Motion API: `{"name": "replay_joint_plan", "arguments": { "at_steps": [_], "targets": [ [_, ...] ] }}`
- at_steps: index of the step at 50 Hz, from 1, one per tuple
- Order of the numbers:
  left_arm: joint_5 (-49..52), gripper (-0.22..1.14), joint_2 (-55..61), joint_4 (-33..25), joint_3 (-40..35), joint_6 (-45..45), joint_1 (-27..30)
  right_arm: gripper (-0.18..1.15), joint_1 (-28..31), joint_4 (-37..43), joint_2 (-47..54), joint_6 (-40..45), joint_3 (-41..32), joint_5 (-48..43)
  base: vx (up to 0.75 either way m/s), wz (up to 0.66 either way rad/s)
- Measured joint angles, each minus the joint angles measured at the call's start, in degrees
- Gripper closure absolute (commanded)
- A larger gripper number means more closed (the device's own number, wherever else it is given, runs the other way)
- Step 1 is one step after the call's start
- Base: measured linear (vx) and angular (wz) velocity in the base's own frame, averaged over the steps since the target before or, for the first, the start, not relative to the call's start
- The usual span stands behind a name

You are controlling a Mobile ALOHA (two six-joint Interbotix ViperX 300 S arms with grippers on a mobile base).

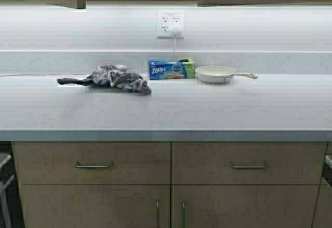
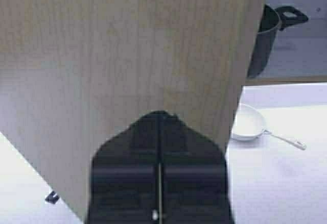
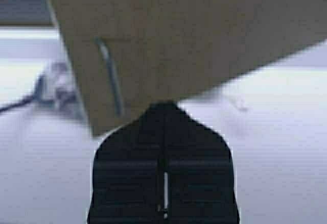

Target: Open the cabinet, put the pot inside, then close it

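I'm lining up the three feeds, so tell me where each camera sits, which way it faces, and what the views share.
High view: on the robot's frame, looking forward and down at the countertop; parts of both arms show at the side edges.
Left wrist view: on the left arm, facing a cabinet door; the left gripper is shut against it, the pot inside beyond.
Right wrist view: on the right arm, facing the other door; the right gripper is shut.
Shared: the white frying pan shows in the high and left wrist views.

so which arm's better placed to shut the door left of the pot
Left: its shut tool sits against that cabinet door, pot just past its edge. Right tool faces the handled door.
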Motion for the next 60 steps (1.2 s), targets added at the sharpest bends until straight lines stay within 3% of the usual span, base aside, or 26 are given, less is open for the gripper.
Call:
{"name": "replay_joint_plan", "arguments": {
  "at_steps": [16,32,41,60],
  "targets": [
    [-1.8,0.88,11.2,0.0,-8.2,-0.4,-3.5,0.91,0.3,-0.1,2.1,-0.9,-0.1,-0.8,0.05,-0.01],
    [-2.2,0.88,0.3,0.0,3.5,-0.4,-4.7,0.91,2.8,-0.2,3.4,-2.1,-1.5,-1.1,0.1,0.0],
    [-2.6,0.88,-4.0,0.0,8.0,-0.4,-6.2,0.91,5.6,0.3,9.2,-2.1,-7.9,-1.4,0.14,0.04],
    [-2.7,0.88,-4.0,0.0,7.7,-0.6,-7.6,0.91,6.0,0.5,24.7,-2.3,-22.7,-0.3,0.14,0.03]
  ]
}}
